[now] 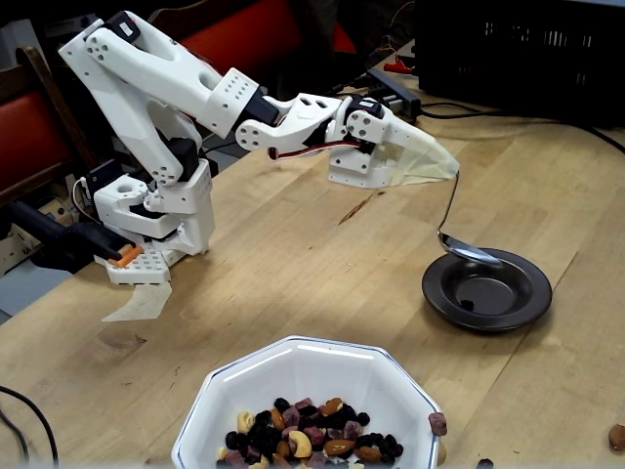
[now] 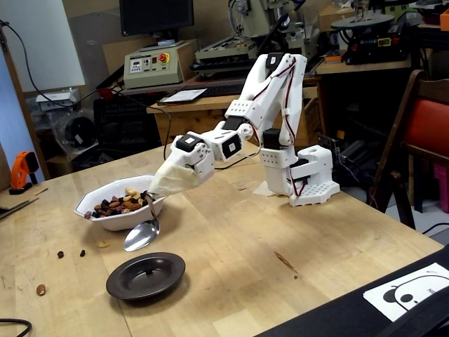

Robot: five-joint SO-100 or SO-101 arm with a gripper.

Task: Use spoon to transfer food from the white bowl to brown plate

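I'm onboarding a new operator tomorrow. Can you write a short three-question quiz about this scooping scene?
1. True or false: the gripper holds the spoon by its handle.
2. Where does most of the food lie? A) white bowl B) brown plate C) spoon
3. Fill in: the spoon's bowl hangs just above the rim of the ____.

Key
1. True; the handle runs up into the covered fingertips.
2. A; the plate holds perhaps one dark piece, and a few bits lie loose on the table.
3. Brown plate.
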